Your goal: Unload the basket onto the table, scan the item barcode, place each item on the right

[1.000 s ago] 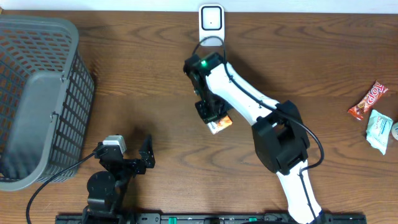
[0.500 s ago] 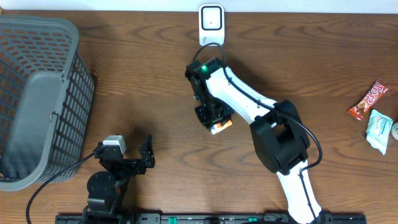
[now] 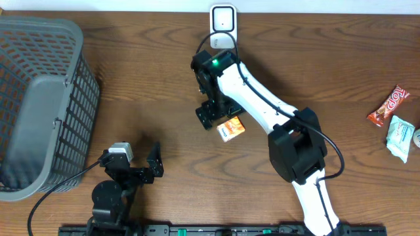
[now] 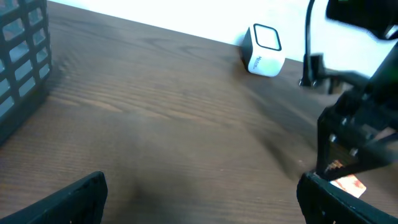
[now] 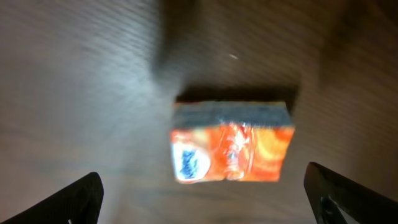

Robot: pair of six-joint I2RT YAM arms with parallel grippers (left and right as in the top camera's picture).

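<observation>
Right pincer (image 3: 213, 113): spread wide, empty.
Orange packet (image 5: 231, 151): lying on worktop (image 3: 131, 78), apparently untouched.
Left pincer (image 4: 202, 190): jaws apart, empty.

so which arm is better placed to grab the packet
Right. Its open gripper hangs right at the packet, near the scanner; the left gripper sits well off by the basket.

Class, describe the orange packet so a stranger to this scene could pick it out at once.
On the wooden table, find the white scanner at the far edge. In front of it, beside the white right arm, lies a small orange packet. It lies alone mid-table; the other snacks sit at the right edge.
</observation>
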